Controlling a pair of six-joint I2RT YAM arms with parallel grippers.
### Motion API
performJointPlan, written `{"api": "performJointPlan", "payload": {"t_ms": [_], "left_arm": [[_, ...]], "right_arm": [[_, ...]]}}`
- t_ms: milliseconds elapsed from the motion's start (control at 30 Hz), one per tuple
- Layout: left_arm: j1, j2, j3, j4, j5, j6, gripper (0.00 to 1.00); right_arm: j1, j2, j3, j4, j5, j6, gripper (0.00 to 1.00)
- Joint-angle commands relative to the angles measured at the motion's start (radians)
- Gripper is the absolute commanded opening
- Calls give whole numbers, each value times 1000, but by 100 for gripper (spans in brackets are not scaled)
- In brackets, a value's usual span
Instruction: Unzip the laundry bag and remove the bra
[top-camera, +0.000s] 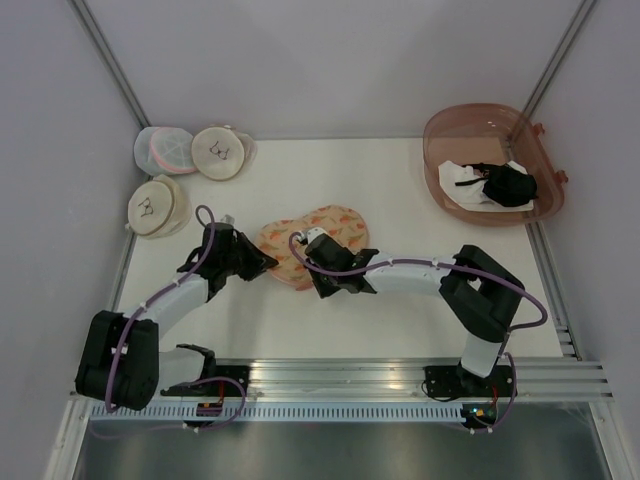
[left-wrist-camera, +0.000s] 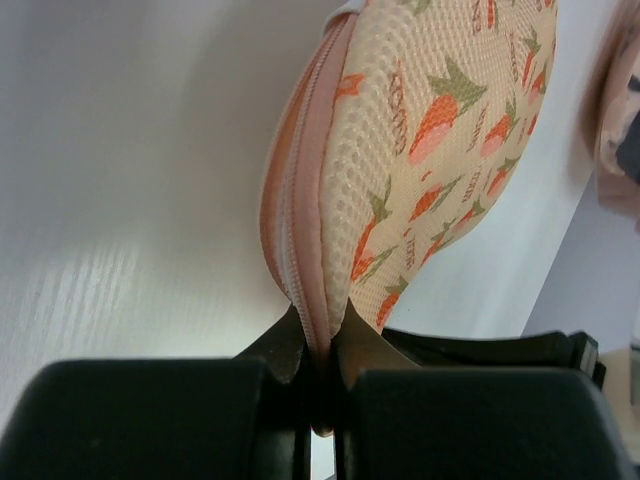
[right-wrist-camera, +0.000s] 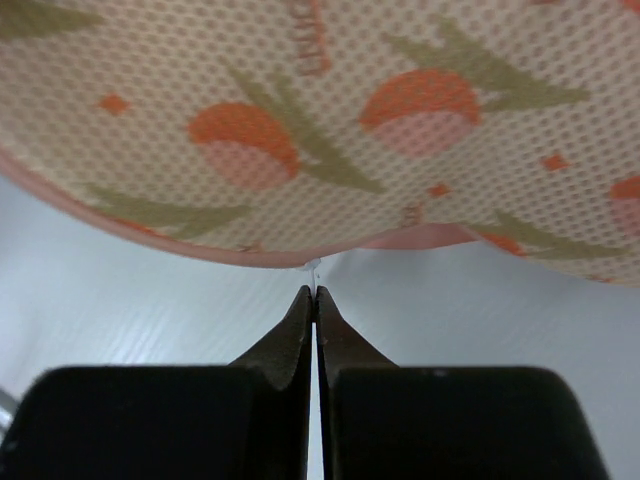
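The laundry bag (top-camera: 335, 225), peach mesh with carrot prints, lies mid-table between both arms. My left gripper (top-camera: 268, 262) is shut on the bag's left end. In the left wrist view the pink zip seam of the bag (left-wrist-camera: 420, 150) runs down into the pinch of that gripper (left-wrist-camera: 320, 335). My right gripper (top-camera: 312, 240) sits at the bag's near edge. The right wrist view shows this gripper (right-wrist-camera: 315, 292) shut on a thin white tab sticking out from the pink rim of the bag (right-wrist-camera: 330, 110). The bra is hidden.
Two round cream pouches (top-camera: 222, 152) (top-camera: 158, 206) and a pale mesh pouch with pink trim (top-camera: 163, 149) sit at the back left. A translucent brown basket (top-camera: 450, 130) at the back right holds a white cloth (top-camera: 465, 178) and a black garment (top-camera: 510, 185). Walls close in on three sides.
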Motion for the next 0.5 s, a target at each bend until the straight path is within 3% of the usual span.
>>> {"api": "performJointPlan", "payload": {"t_ms": [0, 200, 467], "left_arm": [[21, 32, 96, 28, 97, 196, 2], [26, 135, 199, -107, 140, 351, 2], [64, 193, 226, -127, 99, 394, 2]], "right_arm": [[-31, 29, 19, -121, 171, -17, 1], [-132, 24, 38, -161, 283, -10, 0], [-223, -3, 35, -204, 367, -21, 1]]}}
